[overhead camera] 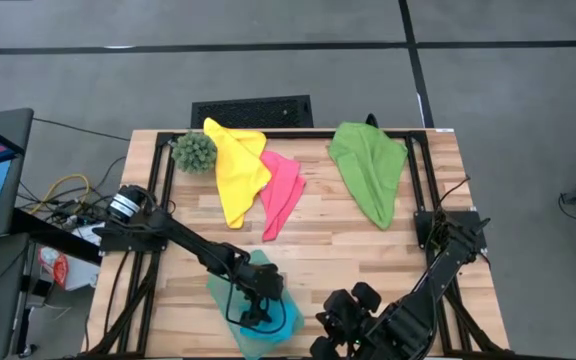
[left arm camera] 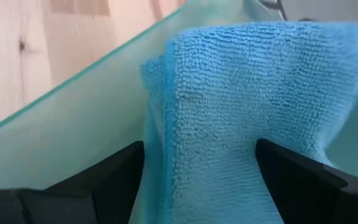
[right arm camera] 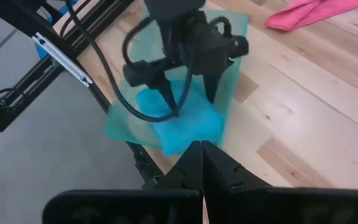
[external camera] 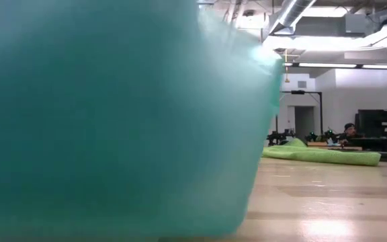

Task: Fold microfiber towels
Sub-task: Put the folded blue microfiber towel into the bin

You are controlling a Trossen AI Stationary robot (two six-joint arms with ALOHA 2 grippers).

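At the near edge of the table (overhead camera: 368, 250), slightly left of centre, you will find the left gripper (right arm camera: 188, 93) lowered into the teal tray (overhead camera: 223, 290), with its fingers (left arm camera: 114, 180) spread to either side of the folded blue towel (left arm camera: 247, 118). The fingers stand apart and the cloth sits loosely between them; whether they touch it cannot be confirmed, so treat this as a position for gripping or adjusting the towel, not a firm grasp. The blue towel lies in the tray, folded into a compact pad, and this suggests the tray serves as the collection point for finished towels. The tray's wall stands directly in front of the table-level camera, which explains why that view is mostly teal. The right gripper (right arm camera: 202, 163) waits at the near edge, right of the tray, with its fingers pressed together and holding nothing; its camera looks across at the left gripper, so you can use it to monitor the towel. Count the towels as follows: one blue in the tray, one yellow towel (overhead camera: 236, 168) and one pink towel (overhead camera: 281, 190) at the far centre with the pink one tucked partly under the yellow, and one green towel (overhead camera: 368, 168) at the far right, well apart from the others. That gives four towels, one folded and three still loose. Also present are one tray and one spiky green ball (overhead camera: 195, 150), at the far left beside the yellow towel.
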